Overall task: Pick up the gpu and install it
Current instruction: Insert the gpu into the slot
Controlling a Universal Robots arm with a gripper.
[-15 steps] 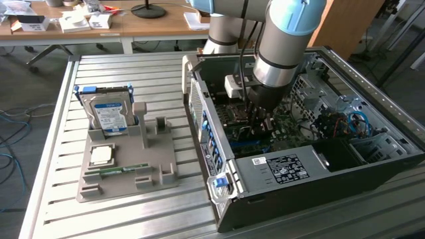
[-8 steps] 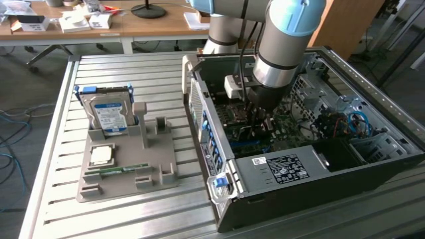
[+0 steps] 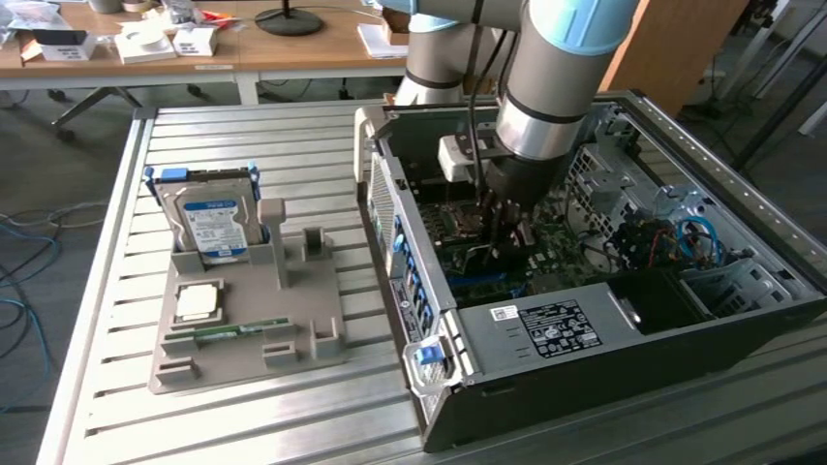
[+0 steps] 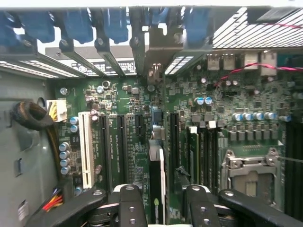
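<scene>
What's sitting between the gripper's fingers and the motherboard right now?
In the wrist view, the gpu stands edge-on in a motherboard slot, in the gap of the open gripper.

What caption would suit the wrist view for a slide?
Open end effector above the gpu standing edge-on in a motherboard slot inside the computer case.

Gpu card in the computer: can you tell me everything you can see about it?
The gpu is seen edge-on: a thin card with a pale edge, standing upright in a dark slot on the green motherboard. The open end effector straddles it, black fingers either side, apparently not touching.
</scene>
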